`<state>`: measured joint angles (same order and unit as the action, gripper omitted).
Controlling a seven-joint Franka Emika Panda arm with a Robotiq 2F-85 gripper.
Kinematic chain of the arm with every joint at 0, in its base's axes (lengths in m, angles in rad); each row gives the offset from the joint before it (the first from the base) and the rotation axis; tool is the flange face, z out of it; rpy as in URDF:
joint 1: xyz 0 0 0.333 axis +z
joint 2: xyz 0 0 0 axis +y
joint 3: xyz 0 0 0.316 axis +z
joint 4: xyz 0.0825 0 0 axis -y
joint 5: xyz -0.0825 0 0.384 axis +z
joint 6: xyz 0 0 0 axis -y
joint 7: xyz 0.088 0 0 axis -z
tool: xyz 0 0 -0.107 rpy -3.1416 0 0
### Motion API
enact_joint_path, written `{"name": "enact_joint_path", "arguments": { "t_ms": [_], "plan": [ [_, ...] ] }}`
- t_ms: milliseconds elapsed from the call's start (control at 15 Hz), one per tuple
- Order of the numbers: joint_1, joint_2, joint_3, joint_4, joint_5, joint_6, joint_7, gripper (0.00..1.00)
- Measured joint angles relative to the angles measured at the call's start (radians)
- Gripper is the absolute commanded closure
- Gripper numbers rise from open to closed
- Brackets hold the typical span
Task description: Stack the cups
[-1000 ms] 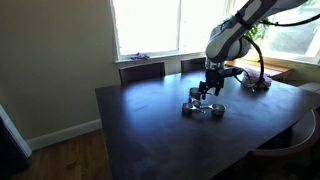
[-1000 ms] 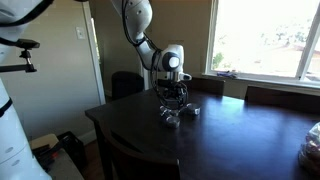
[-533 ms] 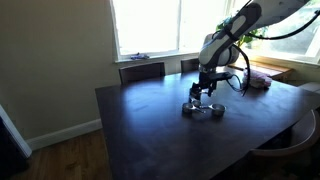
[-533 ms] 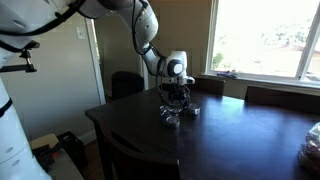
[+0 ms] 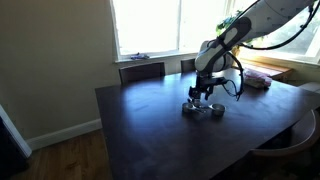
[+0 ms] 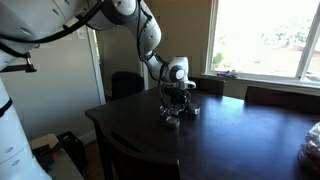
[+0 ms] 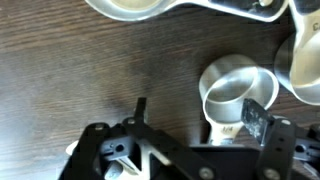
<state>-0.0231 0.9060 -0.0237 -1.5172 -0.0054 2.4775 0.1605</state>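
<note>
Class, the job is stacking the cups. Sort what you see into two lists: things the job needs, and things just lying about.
Belongs to the job: cups; gripper, open, close over them.
Just lying about: pinkish object near the window; chair behind the table.

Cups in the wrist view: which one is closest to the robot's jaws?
The middle cup, seen whole: one jaw tip sits at its rim. The top cup and the right-edge cup lie farther off, cut by the picture's edge.

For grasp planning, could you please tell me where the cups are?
In an exterior view, the cups cluster on the dark table, just below the gripper.
</note>
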Motion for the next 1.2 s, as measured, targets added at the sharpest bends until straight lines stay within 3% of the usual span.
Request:
{"name": "enact_joint_path", "arguments": {
  "t_ms": [67,133,267,867,1200],
  "plan": [
    [0.0,0.011,0.0,0.009,0.0,-0.003,0.004,0.02],
    [0.001,0.023,0.0,0.018,0.0,-0.006,0.007,0.25],
    [0.002,0.042,0.0,0.033,0.0,-0.012,0.011,0.28],
    [0.007,0.044,0.0,0.056,0.0,-0.023,0.012,0.87],
    [0.005,0.043,0.0,0.063,0.004,-0.038,0.011,0.97]
  ]
}}
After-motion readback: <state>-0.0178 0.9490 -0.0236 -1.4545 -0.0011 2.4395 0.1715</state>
